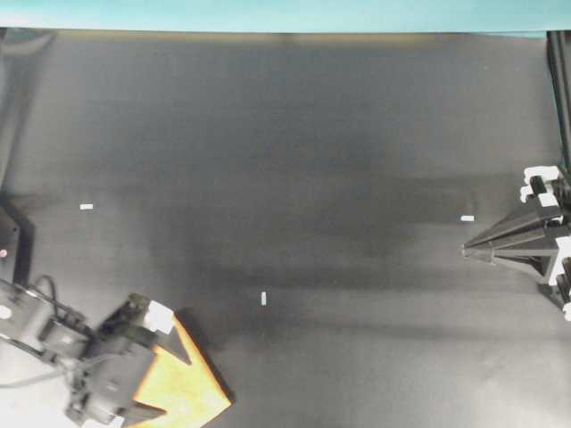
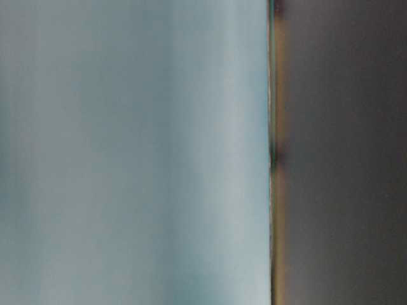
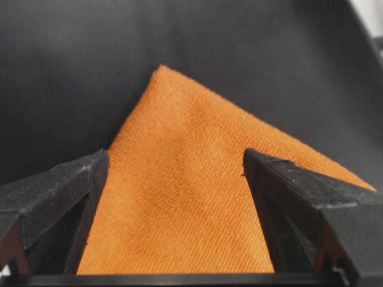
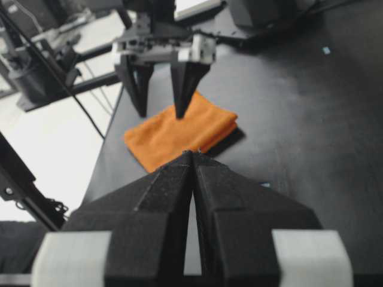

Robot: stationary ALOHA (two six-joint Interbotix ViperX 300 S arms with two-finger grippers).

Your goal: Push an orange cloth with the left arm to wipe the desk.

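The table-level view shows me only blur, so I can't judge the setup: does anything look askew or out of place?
One thing: the orange cloth sits at the desk's near-left corner, turned diagonally with a corner pointing inward. It looks folded. The left pincer hangs open over it; the right pincer is shut.

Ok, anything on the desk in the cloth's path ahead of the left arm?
Nothing visible: only flat tape marks lie on the desk beyond the orange cloth. The right gripper sits off at the right edge.
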